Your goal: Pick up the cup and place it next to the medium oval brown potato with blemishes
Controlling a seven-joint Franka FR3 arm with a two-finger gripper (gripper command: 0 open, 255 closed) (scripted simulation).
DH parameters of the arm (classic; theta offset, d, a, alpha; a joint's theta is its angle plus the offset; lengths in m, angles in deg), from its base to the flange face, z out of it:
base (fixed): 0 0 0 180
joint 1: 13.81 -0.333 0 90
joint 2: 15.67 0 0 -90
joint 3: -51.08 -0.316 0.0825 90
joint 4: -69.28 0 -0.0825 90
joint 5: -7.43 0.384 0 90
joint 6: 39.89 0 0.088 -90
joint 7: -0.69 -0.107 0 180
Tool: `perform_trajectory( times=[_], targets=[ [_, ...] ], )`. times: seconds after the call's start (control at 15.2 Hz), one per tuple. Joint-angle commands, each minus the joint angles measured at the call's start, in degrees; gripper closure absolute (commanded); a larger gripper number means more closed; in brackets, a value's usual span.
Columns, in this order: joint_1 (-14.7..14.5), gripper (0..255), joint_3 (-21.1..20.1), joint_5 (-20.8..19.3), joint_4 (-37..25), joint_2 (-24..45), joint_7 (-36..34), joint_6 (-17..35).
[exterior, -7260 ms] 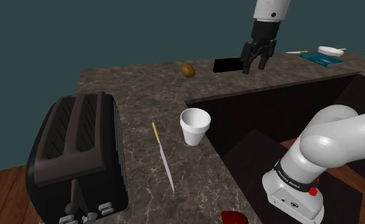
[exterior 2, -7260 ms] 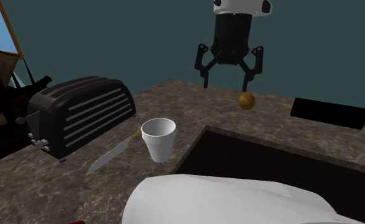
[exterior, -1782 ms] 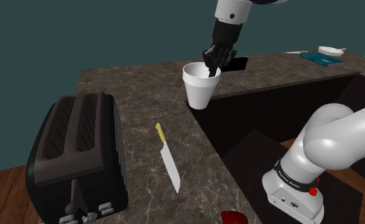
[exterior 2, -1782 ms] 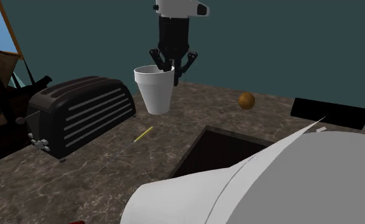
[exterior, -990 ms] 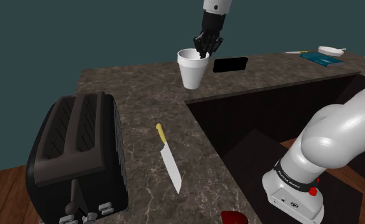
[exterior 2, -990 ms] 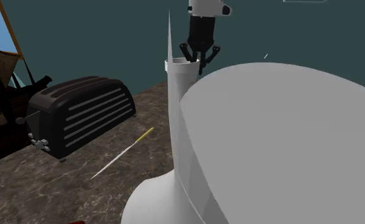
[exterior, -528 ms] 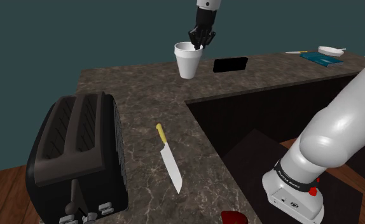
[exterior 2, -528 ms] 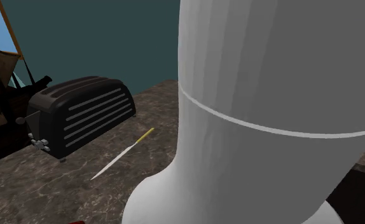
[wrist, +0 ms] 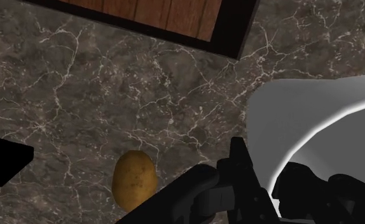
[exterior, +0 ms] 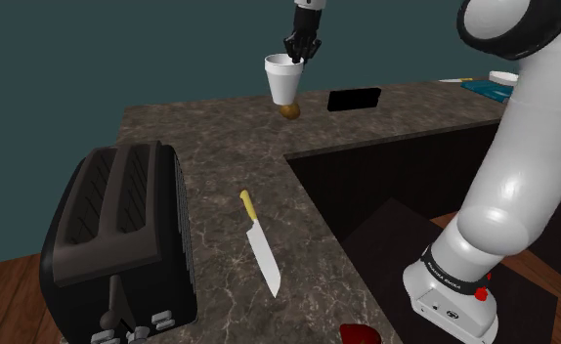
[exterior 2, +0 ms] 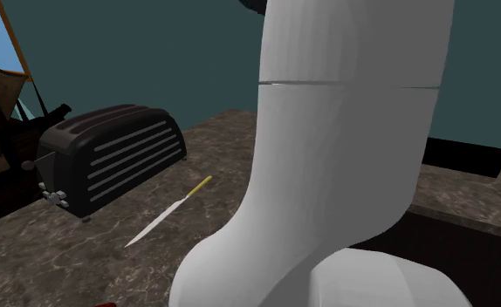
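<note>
The claw [exterior: 301, 54] is clamped on the rim of the white cup [exterior: 282, 78], one finger outside the wall and one inside, as the wrist view shows. In the shoulder view the cup hangs near the far edge of the dark marbled table [exterior: 210, 147], at 12 o'clock of the brown potato [exterior: 289, 110], its base just over the potato's top; whether it touches the table cannot be told. A flat black slab [exterior: 354, 99] lies at 3 o'clock of the potato. A yellow-handled knife [exterior: 260, 246] lies mid-table, and a black toaster [exterior: 112, 235] stands at its 9 o'clock. The white arm [exterior 2: 345, 157] covers much of the second exterior view
</note>
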Motion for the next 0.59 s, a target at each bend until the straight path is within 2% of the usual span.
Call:
perform_trajectory(
  times=[0.0,0.13,0.2,0.53],
  targets=[
    [1.0,255,0.5,0.5,-6.5,4.8,1.3,-1.8],
    [2.2,255,0.8,1.1,-15.1,10.6,2.4,-4.7],
    [3.3,255,1.0,1.7,-24.0,16.3,3.0,-7.9],
    [3.0,255,0.9,1.5,-17.2,14.5,3.3,-2.9]
  ],
)
